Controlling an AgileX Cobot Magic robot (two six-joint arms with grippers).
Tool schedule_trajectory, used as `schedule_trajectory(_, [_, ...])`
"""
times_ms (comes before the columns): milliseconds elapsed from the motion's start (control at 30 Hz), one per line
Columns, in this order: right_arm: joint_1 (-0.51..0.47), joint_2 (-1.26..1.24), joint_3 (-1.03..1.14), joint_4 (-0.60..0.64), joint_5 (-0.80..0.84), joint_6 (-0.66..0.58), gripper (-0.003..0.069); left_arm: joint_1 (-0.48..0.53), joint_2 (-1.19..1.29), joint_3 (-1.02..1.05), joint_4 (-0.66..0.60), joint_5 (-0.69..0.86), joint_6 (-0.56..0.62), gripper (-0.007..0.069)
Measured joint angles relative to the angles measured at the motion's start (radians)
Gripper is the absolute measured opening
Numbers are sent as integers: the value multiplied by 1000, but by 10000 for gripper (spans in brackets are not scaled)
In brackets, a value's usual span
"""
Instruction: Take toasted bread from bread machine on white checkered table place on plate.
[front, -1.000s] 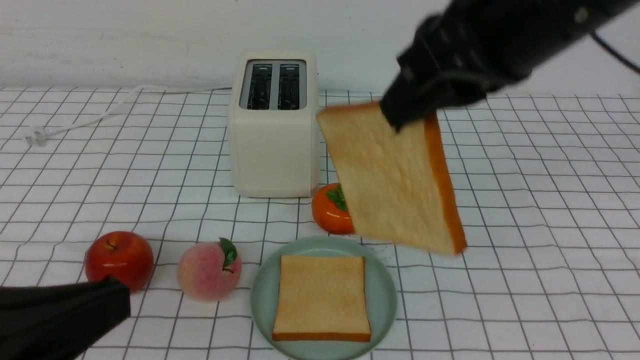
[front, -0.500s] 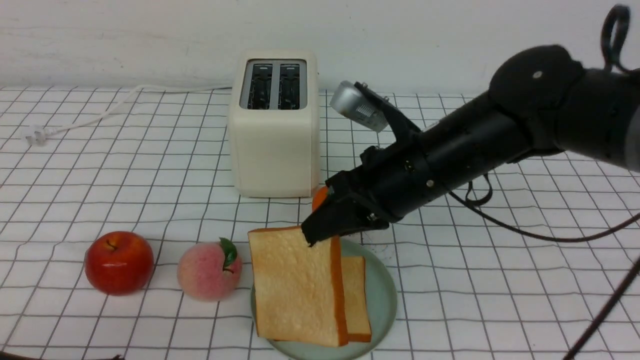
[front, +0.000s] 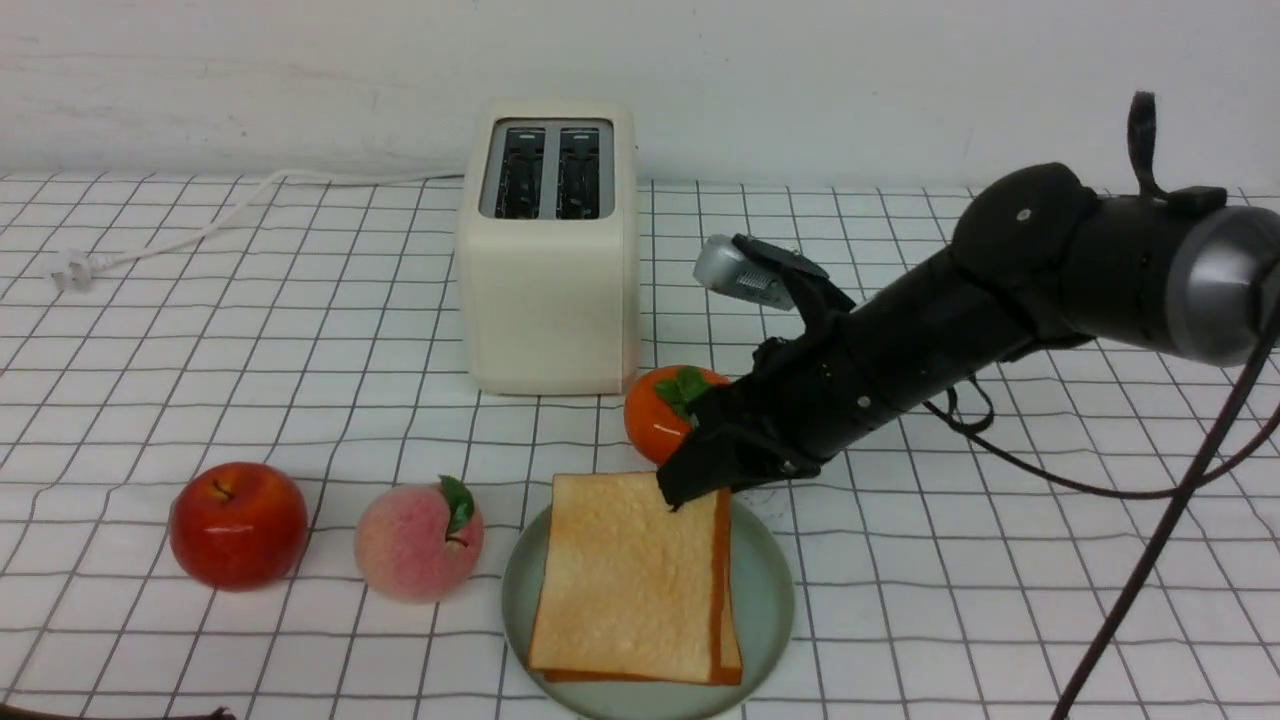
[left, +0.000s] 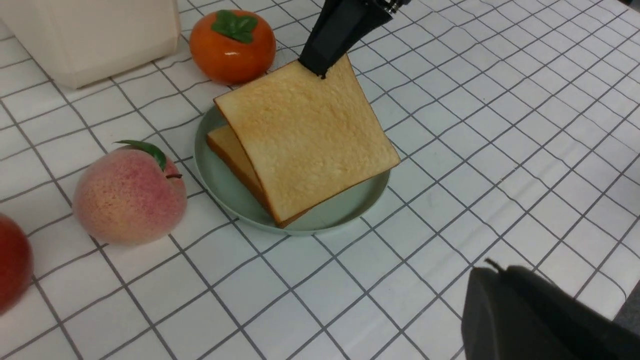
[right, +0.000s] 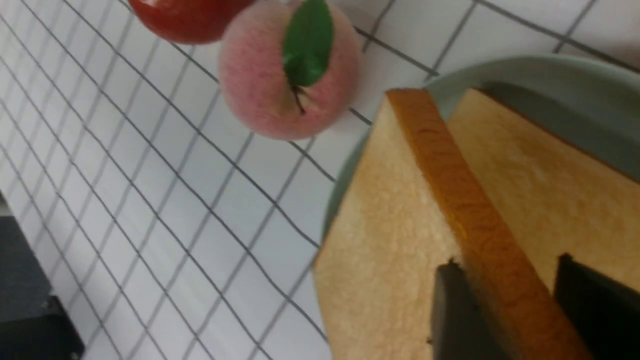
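The bread machine (front: 548, 250) stands at the back of the white checkered table (front: 1000, 560), both slots dark. On the plate (front: 770, 600) lie two slices of toasted bread. The upper slice (front: 630, 580) leans on the lower slice (left: 227, 145), its far edge still lifted. My right gripper (front: 690, 485) straddles that lifted crust edge (right: 450, 200), jaws open: one finger touches it, the other stands off with a gap. My left gripper (left: 492, 272) hovers shut and empty over the cloth, near-left of the plate.
An orange persimmon (front: 665, 410) sits just behind the plate, beside my right gripper. A peach (front: 418, 540) and a red apple (front: 238, 522) lie left of the plate. The toaster's white cord (front: 200, 235) runs off to the back left.
My right arm swung down and left, carrying the slice from mid-air beside the toaster onto the plated slice, then its jaws spread. The left arm sank a little, almost out of the front view.
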Motion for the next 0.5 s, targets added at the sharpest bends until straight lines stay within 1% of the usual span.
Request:
schedule_trajectory(33, [-7,-9,0,-12,6,0,376,0,0,0,4,0,-1,-8])
schedule_trajectory(100, [-22,-40,0,-43,17,8,429,0,0,0,14,0,-9,-8])
schedule_trajectory(167, [-35,-87,0,-63,26,16,447,0,0,0,22,-2,-16,-8])
schedule_trajectory(233, [-50,-171,0,-104,40,34,436,0,0,0,38,-12,-31,-8])
schedule_trajectory(333, [-64,-328,0,-214,104,102,358,0,-4,0,59,-41,-60,-13])
schedule_trajectory(367, [-64,-384,0,-272,139,132,326,0,-5,0,61,-51,-69,-13])
schedule_trajectory(400, [-64,-407,0,-298,154,149,309,0,-5,0,63,-55,-73,-13])
schedule_trajectory(433, [-64,-452,0,-351,188,187,262,0,-5,0,64,-68,-82,-13])
schedule_trajectory(467, [-63,-565,9,-480,267,285,167,0,-14,6,67,-107,-89,-13])
schedule_trajectory(500, [-63,-610,20,-527,290,333,130,0,-29,16,69,-129,-91,-13])
